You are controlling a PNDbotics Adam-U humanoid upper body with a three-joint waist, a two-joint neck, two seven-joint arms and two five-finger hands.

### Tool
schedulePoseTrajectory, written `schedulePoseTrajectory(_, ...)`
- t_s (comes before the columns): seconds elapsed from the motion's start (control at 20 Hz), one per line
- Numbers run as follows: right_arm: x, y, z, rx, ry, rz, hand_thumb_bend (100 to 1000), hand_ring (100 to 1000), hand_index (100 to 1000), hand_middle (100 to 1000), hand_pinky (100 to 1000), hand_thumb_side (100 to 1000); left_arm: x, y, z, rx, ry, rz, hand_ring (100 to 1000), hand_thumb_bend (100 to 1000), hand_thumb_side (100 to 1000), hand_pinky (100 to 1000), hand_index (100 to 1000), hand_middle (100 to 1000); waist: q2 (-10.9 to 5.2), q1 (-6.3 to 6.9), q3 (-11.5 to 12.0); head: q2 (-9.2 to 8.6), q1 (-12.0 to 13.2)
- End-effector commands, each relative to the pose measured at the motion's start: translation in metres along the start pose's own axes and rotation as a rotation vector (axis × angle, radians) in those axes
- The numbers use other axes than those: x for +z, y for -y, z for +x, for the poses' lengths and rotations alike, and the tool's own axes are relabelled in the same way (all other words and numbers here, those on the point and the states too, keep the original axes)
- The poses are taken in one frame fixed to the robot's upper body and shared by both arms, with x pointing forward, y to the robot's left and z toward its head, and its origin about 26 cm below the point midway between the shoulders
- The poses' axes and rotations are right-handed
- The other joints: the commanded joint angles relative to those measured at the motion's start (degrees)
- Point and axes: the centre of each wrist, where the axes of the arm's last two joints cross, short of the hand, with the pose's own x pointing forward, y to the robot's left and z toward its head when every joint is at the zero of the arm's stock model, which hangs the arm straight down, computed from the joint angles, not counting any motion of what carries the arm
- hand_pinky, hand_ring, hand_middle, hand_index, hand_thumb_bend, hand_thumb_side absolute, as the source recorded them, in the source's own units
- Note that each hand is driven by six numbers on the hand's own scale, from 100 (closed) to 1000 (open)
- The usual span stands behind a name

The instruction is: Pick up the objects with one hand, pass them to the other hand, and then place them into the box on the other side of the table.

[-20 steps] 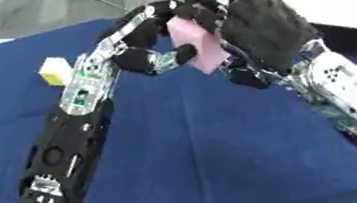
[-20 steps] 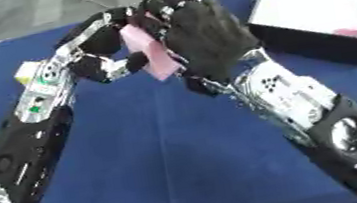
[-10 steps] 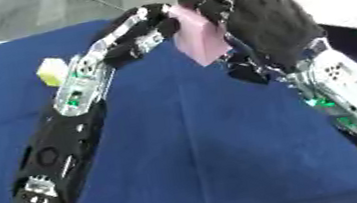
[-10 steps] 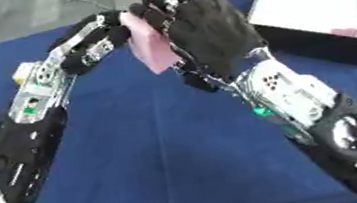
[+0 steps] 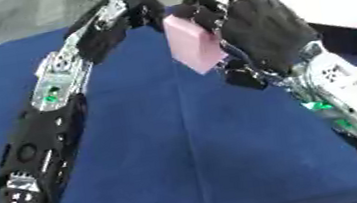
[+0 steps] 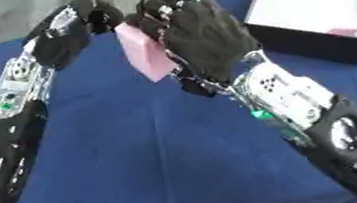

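**Pink block in right hand, raised over the blue table**

We note the right hand (image 6: pixel 203 34) held up above the blue tablecloth (image 5: pixel 191 162), its back turned toward the camera. Its fingers (image 6: pixel 160 12) are curled round the top edge of a pink block (image 6: pixel 146 52), and the block sits against the palm side, on the side of the fingers facing the other arm. We see the block's flat pink face and its lower corner projecting below the fingers; it hangs clear of the cloth.

The left hand (image 5: pixel 122 23) is just beside the block's upper corner, on the far side of it from the right palm. We see its fingers bent inward and bunched together, with nothing between them. Whether a fingertip touches the block's corner, we cannot tell; the dark fingers of both hands come very close together there.

Beyond the back of the right hand, well apart from the fingers, stands the black box (image 6: pixel 315 45) with a white interior. A small pink item (image 6: pixel 344 32) lies inside it near the right wall.

Both forearms run from the lower corners up to the hands, meeting above the middle of the cloth.
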Motion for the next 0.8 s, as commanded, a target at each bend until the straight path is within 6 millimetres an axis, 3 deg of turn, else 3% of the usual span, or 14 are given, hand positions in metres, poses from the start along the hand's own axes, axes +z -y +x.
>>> schedulePoseTrajectory(0.05,0.000,0.008,-0.007,0.026,-0.014,-0.020,100,718,361,594,802,100,0.011,-0.027,0.020,-0.131,0.087,-0.076,578,100,892,684,692,565,-0.73,-0.31,0.0,-0.15,-0.4)
schedulePoseTrajectory(0.2,0.006,0.011,-0.028,0.091,-0.114,-0.026,100,719,375,598,775,100,0.048,-0.053,0.027,-0.200,0.031,-0.019,576,100,839,686,693,563,-0.83,-0.10,-0.2,-0.15,-1.4)
schedulePoseTrajectory(0.35,0.018,0.015,-0.058,0.143,-0.296,-0.049,100,734,403,597,688,100,0.097,-0.076,0.035,-0.362,-0.076,0.042,582,100,746,694,702,570,-0.88,0.30,-0.2,-0.15,-4.0)
schedulePoseTrajectory(0.5,0.030,0.006,-0.093,0.159,-0.535,-0.069,100,759,426,603,612,106,0.137,-0.080,0.029,-0.474,-0.185,0.118,580,100,730,690,698,568,-0.84,0.63,0.1,-0.15,-7.1)
schedulePoseTrajectory(0.6,0.037,-0.006,-0.120,0.162,-0.693,-0.073,100,782,473,607,563,302,0.157,-0.078,0.024,-0.497,-0.223,0.166,577,100,729,688,694,565,-0.70,0.76,0.4,-0.15,-9.2)
schedulePoseTrajectory(0.8,0.056,-0.035,-0.180,0.158,-1.025,-0.047,100,826,547,626,519,372,0.179,-0.072,0.024,-0.524,-0.231,0.222,577,100,715,688,694,565,-0.09,0.91,1.8,-0.15,-12.9)
